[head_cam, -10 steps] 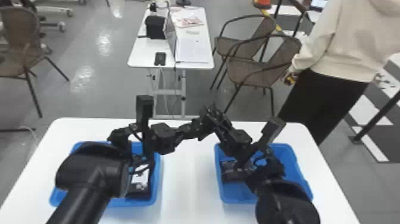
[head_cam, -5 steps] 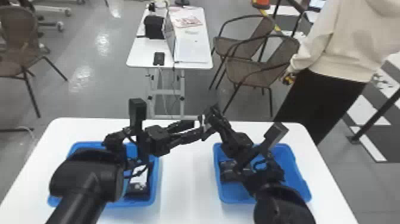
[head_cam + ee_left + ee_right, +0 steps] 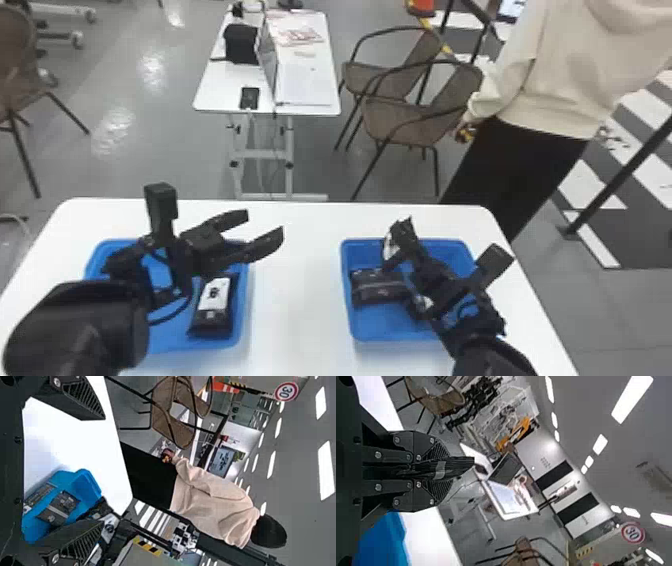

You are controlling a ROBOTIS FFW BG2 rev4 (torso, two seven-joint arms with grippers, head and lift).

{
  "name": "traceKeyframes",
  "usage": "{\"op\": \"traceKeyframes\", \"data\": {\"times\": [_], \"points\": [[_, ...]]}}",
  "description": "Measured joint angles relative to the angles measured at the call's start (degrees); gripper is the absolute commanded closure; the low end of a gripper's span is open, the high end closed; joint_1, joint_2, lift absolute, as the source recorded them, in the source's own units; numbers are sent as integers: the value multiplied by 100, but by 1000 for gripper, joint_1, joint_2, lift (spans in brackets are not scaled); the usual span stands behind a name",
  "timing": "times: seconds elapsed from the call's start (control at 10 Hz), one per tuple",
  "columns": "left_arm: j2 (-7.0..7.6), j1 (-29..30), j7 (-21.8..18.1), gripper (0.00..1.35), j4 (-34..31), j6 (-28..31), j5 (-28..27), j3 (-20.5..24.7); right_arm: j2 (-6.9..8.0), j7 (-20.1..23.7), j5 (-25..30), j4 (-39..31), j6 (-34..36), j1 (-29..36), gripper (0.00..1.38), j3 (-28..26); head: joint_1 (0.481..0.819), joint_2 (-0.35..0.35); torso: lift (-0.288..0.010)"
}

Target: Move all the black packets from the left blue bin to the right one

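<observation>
Left claw [image 3: 266,225] back from right claw

One left blue bin [image 3: 205,345] and one right blue bin [image 3: 395,334] are seen, making two. Four black packets can be counted: one packet [image 3: 212,310] in the left bin, which is partly hidden, and three packets [image 3: 59,508] in the right bin. Two white tables [image 3: 300,300], three chairs [image 3: 390,120] and one phone [image 3: 249,98] are also shown.
</observation>
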Motion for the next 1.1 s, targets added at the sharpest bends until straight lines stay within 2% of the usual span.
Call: {"op": "traceKeyframes", "data": {"times": [0.2,0.3,0.4,0.5,0.6,0.9,1.1], "points": [[68,185,70,1,-149,-50,138,219,-182,-12,-130,658,218,-160,412,-48,695,-183,0],[72,271,130,110,-233,-111,163,306,-215,-134,42,785,256,-207,145,-119,695,-181,0],[71,339,168,157,-286,-127,146,379,-196,-593,528,605,121,-154,64,-310,695,-199,0],[72,390,193,173,-299,-111,46,451,-141,-1203,993,85,-86,61,113,-459,695,-211,0],[73,446,256,174,-301,-22,-85,538,-81,-1500,1103,-478,-392,325,125,-526,695,-230,0],[75,825,710,202,-563,660,-330,826,229,-1592,930,-2268,-994,1093,125,-741,695,-224,0],[76,1060,1150,202,-979,1652,-548,902,347,-1583,818,-3176,-1127,1503,127,-689,695,-204,0]]}}
